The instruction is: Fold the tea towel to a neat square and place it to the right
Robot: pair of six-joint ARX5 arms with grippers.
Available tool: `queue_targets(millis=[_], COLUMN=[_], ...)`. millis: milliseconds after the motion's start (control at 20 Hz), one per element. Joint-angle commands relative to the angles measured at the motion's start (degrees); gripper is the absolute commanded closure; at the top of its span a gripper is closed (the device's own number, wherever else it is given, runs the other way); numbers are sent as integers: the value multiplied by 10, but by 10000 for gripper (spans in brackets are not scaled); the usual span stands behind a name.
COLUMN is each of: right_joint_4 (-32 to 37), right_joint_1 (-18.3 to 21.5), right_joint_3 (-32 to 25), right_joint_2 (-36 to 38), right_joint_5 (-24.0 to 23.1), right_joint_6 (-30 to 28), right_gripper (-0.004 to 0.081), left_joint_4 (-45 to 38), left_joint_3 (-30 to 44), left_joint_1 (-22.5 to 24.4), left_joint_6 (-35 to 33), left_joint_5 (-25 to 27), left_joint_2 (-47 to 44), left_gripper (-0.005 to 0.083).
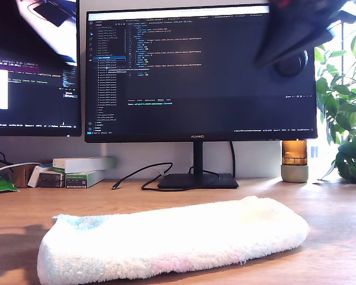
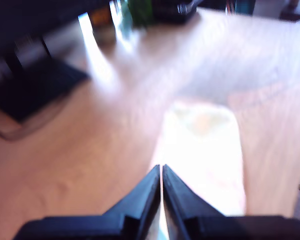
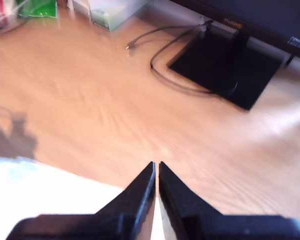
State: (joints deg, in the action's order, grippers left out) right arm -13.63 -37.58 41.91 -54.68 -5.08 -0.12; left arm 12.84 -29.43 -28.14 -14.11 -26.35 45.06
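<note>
Both hands hover closed above the tea towel (image 1: 172, 240).

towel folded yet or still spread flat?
Folded, not yet square: the tea towel lies as a long, doubled-over strip on the desk, thick with rounded edges. Number of folds: cannot tell.

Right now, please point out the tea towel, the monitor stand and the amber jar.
tea towel (image 1: 172, 240), exterior view, middle of its folded top.
monitor stand (image 1: 197, 180), exterior view, flat black base.
amber jar (image 1: 294, 152), exterior view, amber glass above the grey base.
</note>
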Motion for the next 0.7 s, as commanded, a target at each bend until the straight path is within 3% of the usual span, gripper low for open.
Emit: queue_targets(millis=[0,200,350,650], right_joint_4=[20,8,-25,5], right_joint_1=[-4,-13,-14,-10], right_joint_3=[-54,-121,-126,-126], right_joint_2=[29,67,48,-33], right_joint_5=[0,23,50,113], right_joint_6=[19,33,49,125], right_gripper=[781,781,781,781], left_joint_4=[-5,7,11,-14], left_joint_3=[11,11,11,6], left_joint_1=[-1,-1,-2,-2], left_joint_6=[2,2,2,2], left_joint_5=[-6,-11,-19,-33], left_joint_2=[3,9,39,169], left_gripper=[793,793,793,793])
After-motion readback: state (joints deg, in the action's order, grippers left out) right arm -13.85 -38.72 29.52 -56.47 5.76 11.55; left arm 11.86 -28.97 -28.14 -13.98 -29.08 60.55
